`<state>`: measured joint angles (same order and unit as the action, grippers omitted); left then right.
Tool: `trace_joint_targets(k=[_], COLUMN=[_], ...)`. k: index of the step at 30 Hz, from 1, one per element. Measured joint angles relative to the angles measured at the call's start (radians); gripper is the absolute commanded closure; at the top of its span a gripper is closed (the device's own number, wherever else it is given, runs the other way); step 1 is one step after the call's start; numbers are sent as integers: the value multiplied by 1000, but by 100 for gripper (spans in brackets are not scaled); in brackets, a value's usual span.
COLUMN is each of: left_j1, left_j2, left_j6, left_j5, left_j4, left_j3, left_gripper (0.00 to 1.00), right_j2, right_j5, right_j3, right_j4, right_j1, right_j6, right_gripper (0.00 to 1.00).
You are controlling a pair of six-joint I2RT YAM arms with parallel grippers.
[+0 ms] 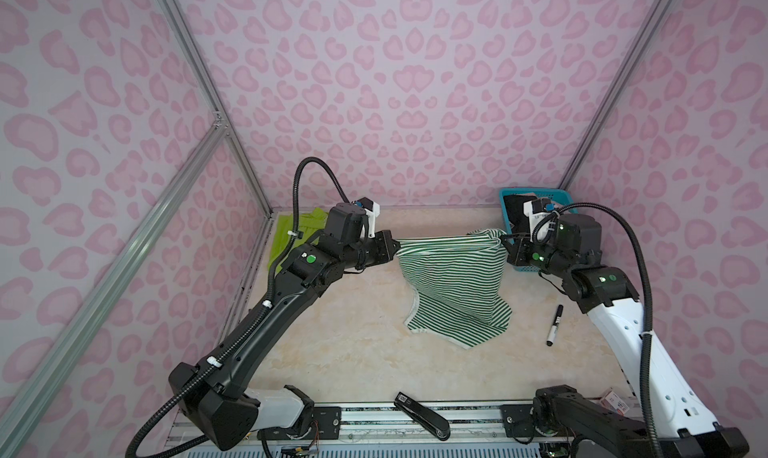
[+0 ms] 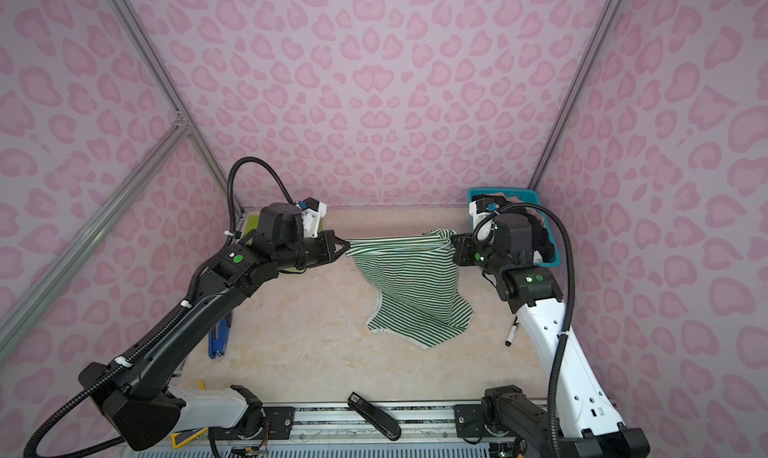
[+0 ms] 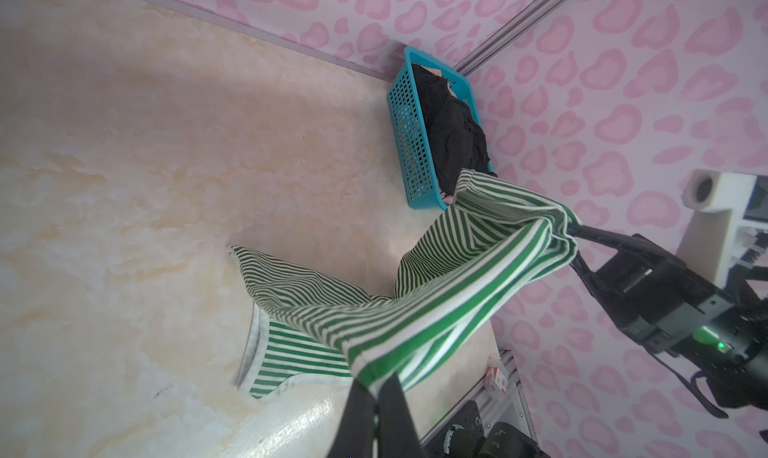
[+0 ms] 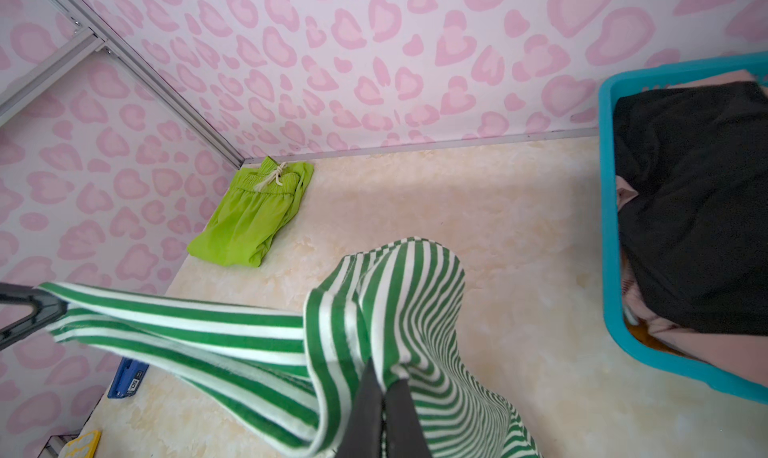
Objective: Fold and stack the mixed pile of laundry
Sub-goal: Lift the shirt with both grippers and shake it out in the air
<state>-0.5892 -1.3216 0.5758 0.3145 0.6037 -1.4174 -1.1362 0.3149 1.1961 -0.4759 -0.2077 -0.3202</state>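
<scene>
Top views: left hand (image 1: 398, 250) and right hand (image 1: 503, 240) each pinch the green-and-white striped top (image 1: 453, 285), taut between them, tail down on the worktop (image 1: 353, 343).
Left wrist: black clothes (image 3: 453, 136) in the teal basket (image 3: 409, 144), far right corner.
Right wrist: lime-green shorts (image 4: 253, 215) folded, far left corner.

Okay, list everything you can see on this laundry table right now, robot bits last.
striped fabric top: one, green and white, stretched between both grippers, lower end on the table
elastic-waist shorts: one, lime green, folded, far left corner
plastic lattice basket: one, teal, far right corner
crumpled clothes: count unclear, black and beige-pink, inside the basket
marker pen: one, black, on the table beside the right arm
stapler: one, black, near edge
flat blue object: one, left edge, type unclear
marble-look table: one, beige
left gripper: black, shut on the striped fabric top
right gripper: black, shut on the striped fabric top
</scene>
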Motion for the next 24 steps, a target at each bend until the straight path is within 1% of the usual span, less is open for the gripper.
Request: trace_joint_targets(k=[4,7,10,13,18,20,22,24], left_j1=[3,31,63,70,71,71,75,80], left_j2=[29,39,37,34,71,114,143,131], left_j6=[2,-2,-11,-37,-70,-88,-111,-145], left_j5=[-80,-148,-190,-203,-247,-283,-320,-349], left_j4=[28,34,55,64,116,152,173,185], left_j3=[43,42,12,-37,-96,-121,-154,-211], left_gripper=[98,98,98,98,98,98,98,98], right_j2=[-151,-242,-262,-210,-25,45,84,101], right_j5=[8,8,4,-22,-19,-8,2,-1], right_j3=[32,90,118,113,53,35,34,32], right_j4=[49,66,68,47,13,-19,-38,-45], right_j1=[-35,-69,-99,-123,-186,-247,-312,-375], right_j6=[4,20,42,76,146,175,187,186], right_gripper=[100,100,100,100,100,100,100,100])
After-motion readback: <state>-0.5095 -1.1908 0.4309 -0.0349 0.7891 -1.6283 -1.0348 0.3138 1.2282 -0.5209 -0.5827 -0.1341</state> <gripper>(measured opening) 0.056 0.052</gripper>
